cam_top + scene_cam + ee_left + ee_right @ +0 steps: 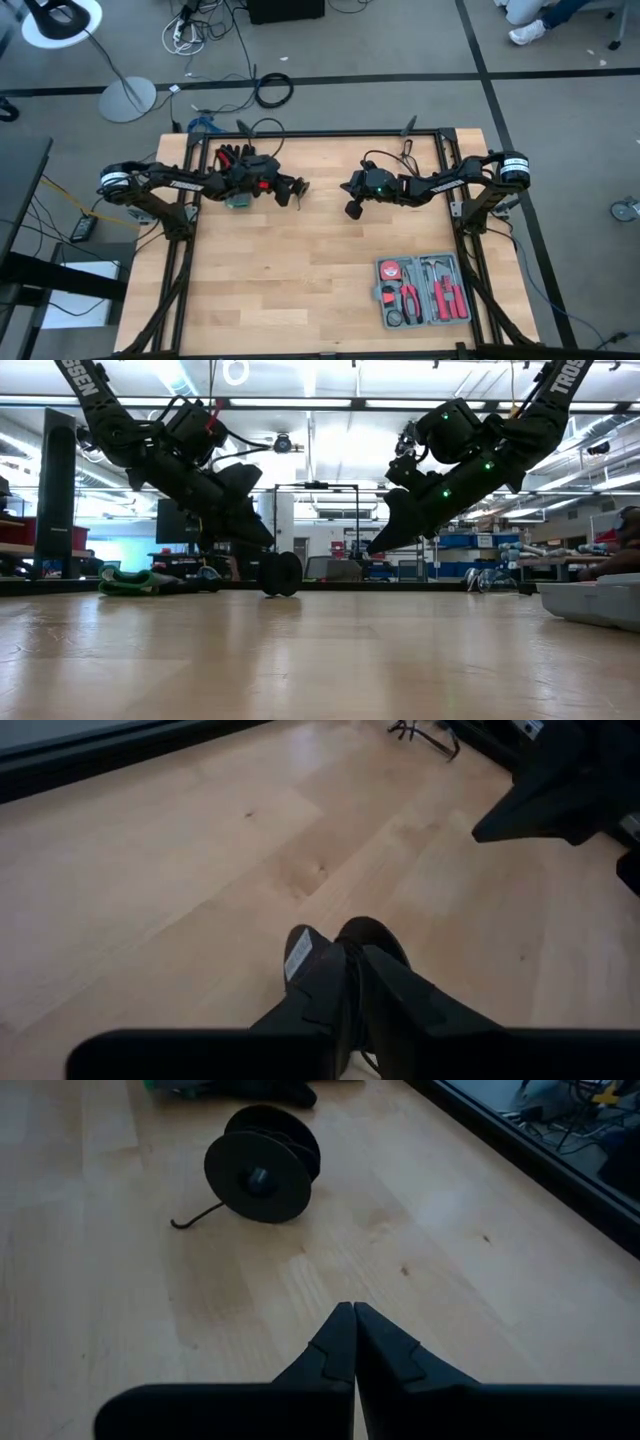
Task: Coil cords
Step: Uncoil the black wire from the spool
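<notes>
Writing: "TROSSEN" in white letters runs along both dark arms in the low view; a small white label sits on one flange of the spool, its print too small to read.
Spool: black, two round flat flanges with the thin wire wound between them; it stands on edge on the table, flat face toward the right wrist camera, axle roughly level with the tabletop.
Wire end: a short black tail leaves the spool's lower edge and lies on the wood, hooked at its tip.
Spool position: toward the back of the table, between the two grippers in the low view, touching neither.
Left gripper: above the table, fingers slightly apart, nothing between them.
Right gripper: above bare wood, pointing at the spool, fingers closed tip to tip, empty.
Table: pale butcher-block wood, visible grain, black metal frame.
Tool case: grey tray, red-handled tools, near the right front corner.
Glove: green, limp, far left on the table.
</notes>
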